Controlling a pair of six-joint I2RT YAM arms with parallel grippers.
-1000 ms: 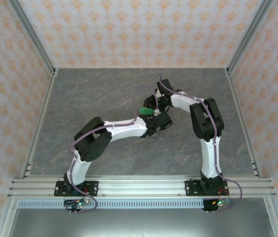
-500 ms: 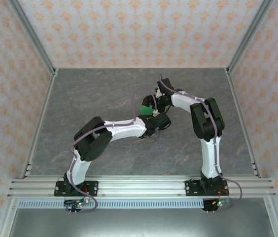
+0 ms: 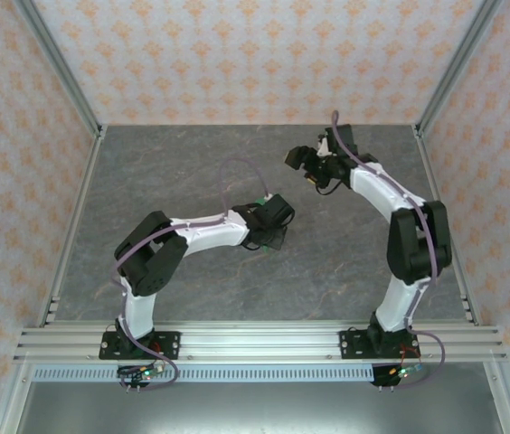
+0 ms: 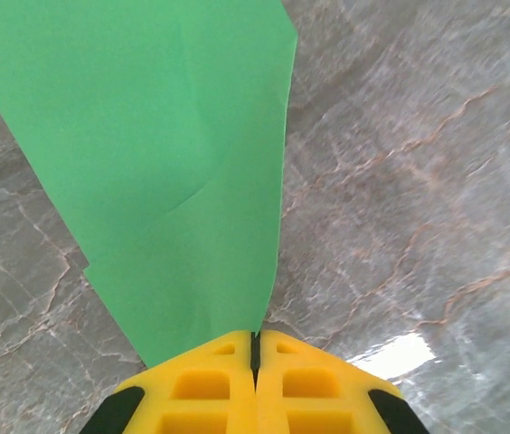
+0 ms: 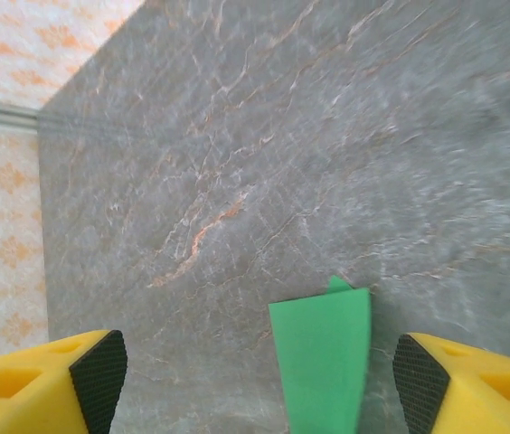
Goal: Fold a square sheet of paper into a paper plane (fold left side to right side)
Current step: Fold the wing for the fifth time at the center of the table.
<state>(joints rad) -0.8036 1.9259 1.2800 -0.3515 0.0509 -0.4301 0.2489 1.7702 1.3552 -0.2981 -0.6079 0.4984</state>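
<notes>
The green paper (image 4: pixel 174 163), folded into a narrow tapering shape with layered flaps, fans out from my left gripper (image 4: pixel 256 348) over the grey table. Its yellow fingers (image 4: pixel 201 389) are pressed together with the paper's narrow end pinched in their seam. In the top view the left gripper (image 3: pixel 273 221) is near the table's middle. My right gripper (image 3: pixel 302 163) is behind it to the right, apart from it. In the right wrist view the paper's blunt end (image 5: pixel 323 362) shows between the wide-open right gripper's (image 5: pixel 257 384) fingers (image 5: pixel 92 380), touching neither.
The grey marbled table (image 3: pixel 192 172) is bounded by patterned walls and aluminium posts. Its back corner and wall edge (image 5: pixel 38 122) show in the right wrist view. An aluminium rail (image 3: pixel 255 344) carries both arm bases at the near edge.
The right gripper has opened, let go of the paper and pulled back to the right. The left gripper has closed fully on the paper and shifted slightly left.
</notes>
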